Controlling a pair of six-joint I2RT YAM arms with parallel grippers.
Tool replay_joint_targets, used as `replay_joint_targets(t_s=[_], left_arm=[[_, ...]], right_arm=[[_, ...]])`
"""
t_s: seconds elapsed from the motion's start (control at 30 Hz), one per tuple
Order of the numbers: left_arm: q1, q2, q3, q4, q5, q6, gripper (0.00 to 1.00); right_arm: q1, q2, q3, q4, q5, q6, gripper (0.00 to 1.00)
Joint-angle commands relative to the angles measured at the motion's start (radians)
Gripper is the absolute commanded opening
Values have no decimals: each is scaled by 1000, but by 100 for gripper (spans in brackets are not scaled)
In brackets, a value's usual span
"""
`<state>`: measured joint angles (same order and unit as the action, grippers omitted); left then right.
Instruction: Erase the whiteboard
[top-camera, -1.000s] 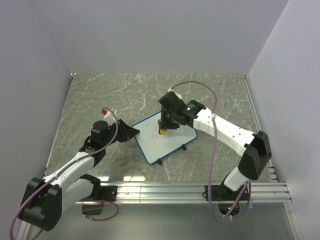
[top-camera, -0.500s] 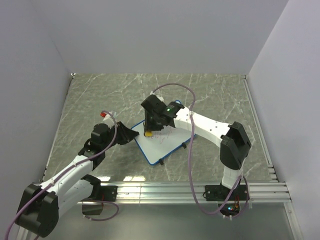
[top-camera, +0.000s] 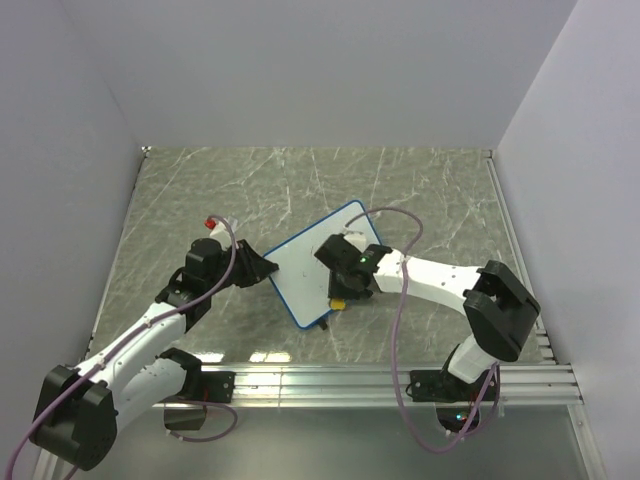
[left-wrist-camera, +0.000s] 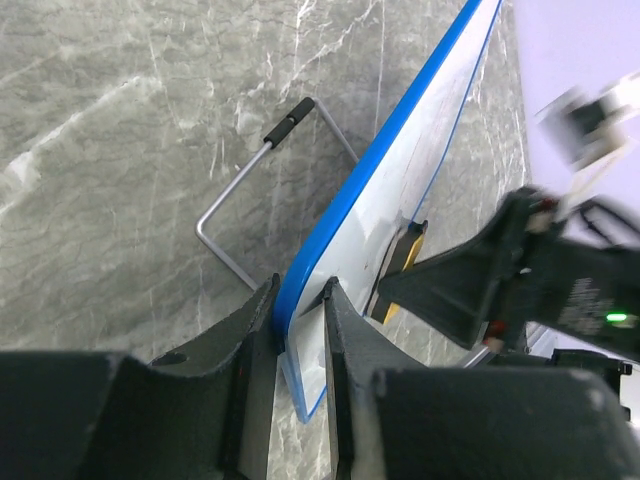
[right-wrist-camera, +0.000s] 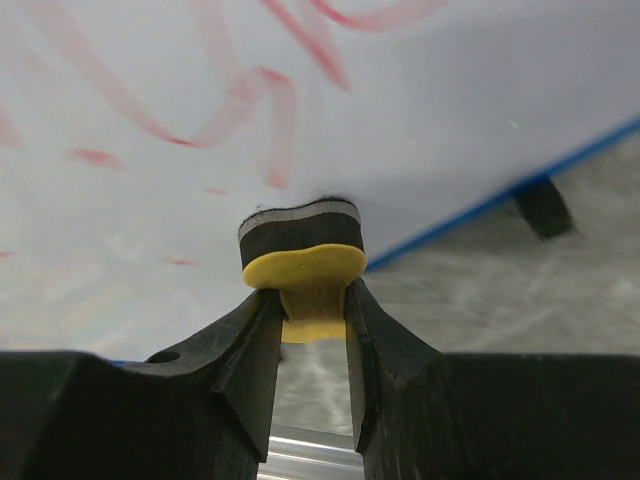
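Gripping the whiteboard (top-camera: 300, 262) by its blue frame, L gripper (left-wrist-camera: 298, 300) is pinched narrow on the edge; the board rises tilted just ahead of its fingers. R gripper (right-wrist-camera: 305, 305) clamps 1 yellow eraser (right-wrist-camera: 300, 255), dark face pressed to the board right ahead, near the lower edge. Red scribble (right-wrist-camera: 255, 95) above it: loops, can't read as letters. I count 1 board, 1 eraser.

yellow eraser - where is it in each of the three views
top external: the yellow eraser is just below centre, at the whiteboard's near edge, under the right gripper.
left wrist: yellow eraser right of centre, against the board's white face.
right wrist: yellow eraser at centre, clamped between the two fingers.
shared landmark: the blue frame of the whiteboard.
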<state>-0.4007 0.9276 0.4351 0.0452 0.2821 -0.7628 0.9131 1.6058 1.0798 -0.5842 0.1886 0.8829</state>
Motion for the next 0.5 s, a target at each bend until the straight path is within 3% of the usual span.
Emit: replay_joint_targets(t_s=[0.0, 0.2, 0.47], left_arm=[[-12, 10, 11, -142, -29, 57, 0], [-23, 34, 27, -150, -26, 69, 0], [-39, 36, 27, -153, -29, 69, 0]], right_arm=[[-8, 26, -110, -19, 91, 68, 0], [-8, 16, -87, -39, 117, 97, 0], [-2, -96, 90, 41, 100, 74, 0]])
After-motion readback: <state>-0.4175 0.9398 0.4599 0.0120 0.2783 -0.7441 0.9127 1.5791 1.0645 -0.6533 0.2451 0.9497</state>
